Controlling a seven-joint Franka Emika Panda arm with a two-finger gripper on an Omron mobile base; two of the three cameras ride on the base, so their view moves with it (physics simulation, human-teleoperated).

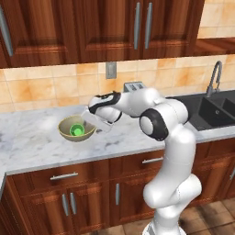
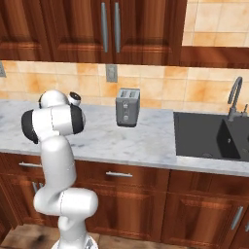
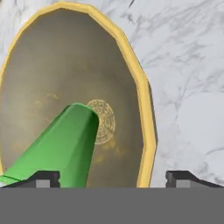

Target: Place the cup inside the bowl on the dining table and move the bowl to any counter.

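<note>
One small bright green tapered cup (image 1: 76,130) lying tipped inside wide tan bowl with olive-yellow inside (image 1: 64,131). Bowl sits on white-grey marble counter (image 1: 32,142) over reddish wood cabinets. Two-finger gripper (image 3: 113,178) at bowl rim, jaws spread wide, grasping nothing. Grey toaster (image 2: 128,107), dark sink (image 2: 209,135) further along counter.

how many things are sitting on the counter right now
2 standing on it directly: the bowl at the left of the counter, with the cup inside it, and the toaster further right by the backsplash. The arm may hide others.
</note>
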